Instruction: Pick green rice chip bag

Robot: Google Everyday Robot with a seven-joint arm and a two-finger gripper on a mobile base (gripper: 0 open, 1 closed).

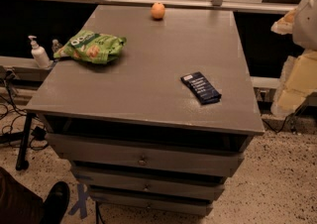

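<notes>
The green rice chip bag (91, 47) lies on the left side of the grey cabinet top (148, 79), near its left edge. It is crinkly and bright green, with white lettering and orange-tan chip pictures. My gripper (296, 77) shows as a pale white and yellowish shape at the right edge of the view, beyond the cabinet's right side. It is far from the bag and touches nothing on the top.
A flat dark-blue packet (201, 87) lies right of centre. An orange (158, 11) sits at the far edge. A white pump bottle (38, 53) stands on a ledge left of the cabinet. A dark shoe (55, 200) and cables lie on the floor at left.
</notes>
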